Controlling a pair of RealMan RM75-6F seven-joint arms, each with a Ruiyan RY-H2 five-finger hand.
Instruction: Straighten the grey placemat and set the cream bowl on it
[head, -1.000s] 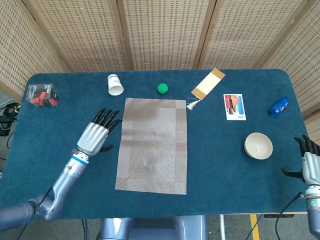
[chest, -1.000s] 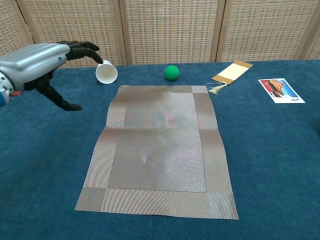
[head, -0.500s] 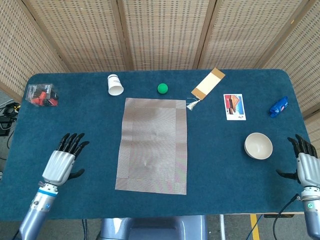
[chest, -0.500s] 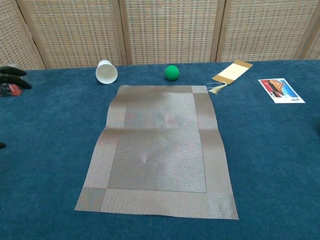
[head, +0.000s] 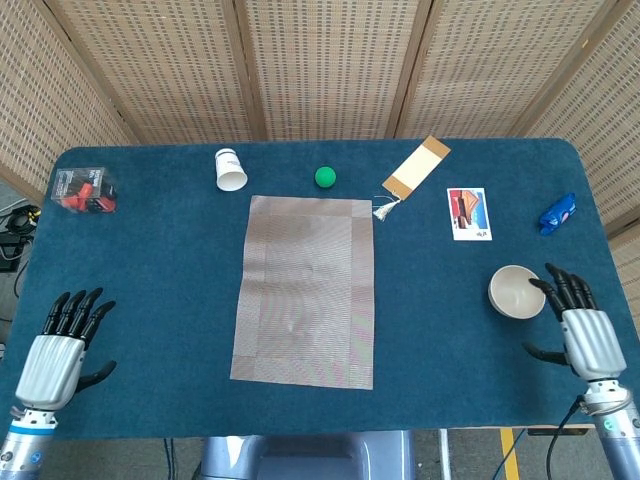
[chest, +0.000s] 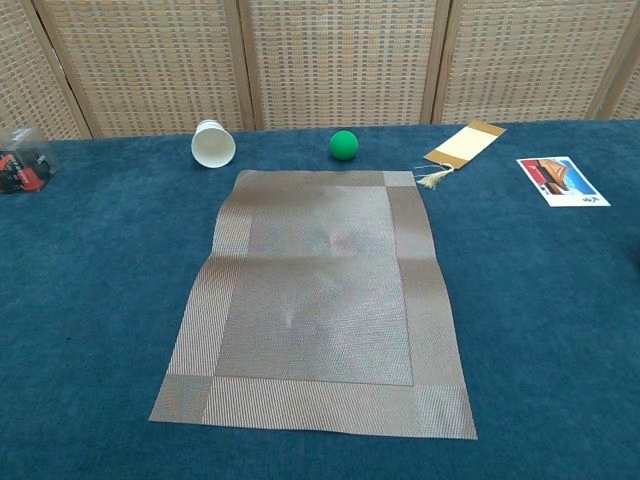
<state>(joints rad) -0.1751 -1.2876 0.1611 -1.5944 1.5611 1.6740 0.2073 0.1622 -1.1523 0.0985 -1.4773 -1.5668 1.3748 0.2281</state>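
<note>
Wicker screens behind blue table (head: 180, 250) | right hand (head: 585, 335) empty, fingers spread, just beside cream bowl (head: 515, 292), moving high above the table | bowl well right of grey placemat (head: 305, 290), which lies flat and square | left hand (head: 55, 360) empty, fingers apart, parked well left of the mat.

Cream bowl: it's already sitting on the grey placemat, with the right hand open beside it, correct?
Not quite. The head view shows the cream bowl on the bare blue table, well right of the grey placemat, not on it. The right hand is open beside the bowl, as you say.
</note>
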